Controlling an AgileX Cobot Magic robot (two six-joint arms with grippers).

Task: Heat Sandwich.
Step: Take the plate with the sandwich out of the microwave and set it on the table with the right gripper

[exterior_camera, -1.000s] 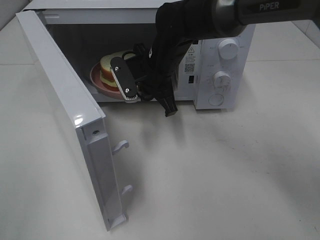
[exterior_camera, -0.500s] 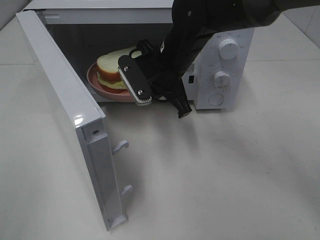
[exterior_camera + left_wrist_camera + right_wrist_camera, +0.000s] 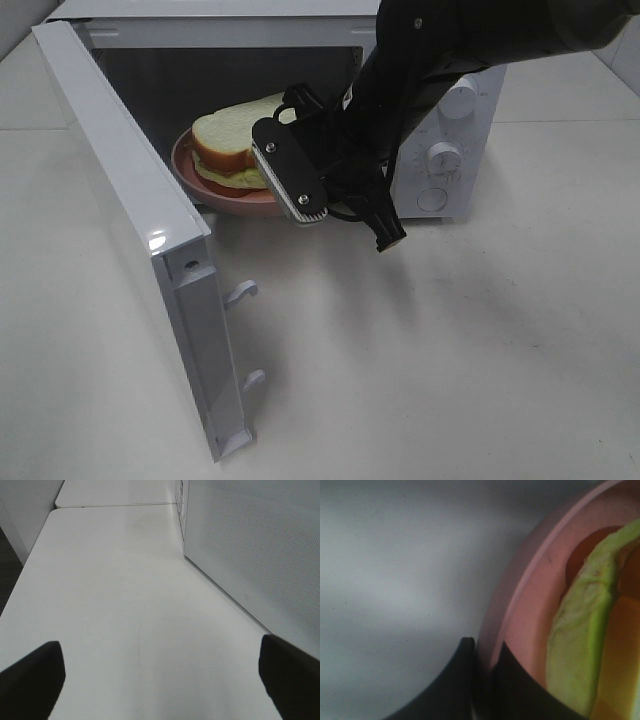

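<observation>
The sandwich (image 3: 235,135), white bread with lettuce showing, lies on a round pink plate (image 3: 200,175) at the mouth of the open microwave (image 3: 445,195). My right gripper (image 3: 305,203) is shut on the plate's front right rim, with the arm coming down from the upper right. The right wrist view shows its dark fingers (image 3: 455,680) pinching the pink plate's rim (image 3: 520,605), with the sandwich's lettuce (image 3: 580,645) just beyond. My left gripper (image 3: 160,690) is open over bare table, nothing between its fingers. It is out of sight in the high view.
The microwave door (image 3: 130,200) stands swung open to the left, its latch hooks pointing right. Knobs (image 3: 445,155) sit on the panel at the right. In the left wrist view a white perforated microwave panel (image 3: 250,545) rises beside the white table (image 3: 115,590).
My right gripper has drawn back to the right and toward the front with the plate in its grip. The plate and sandwich have slid further out of the microwave cavity. The left gripper is unchanged.
</observation>
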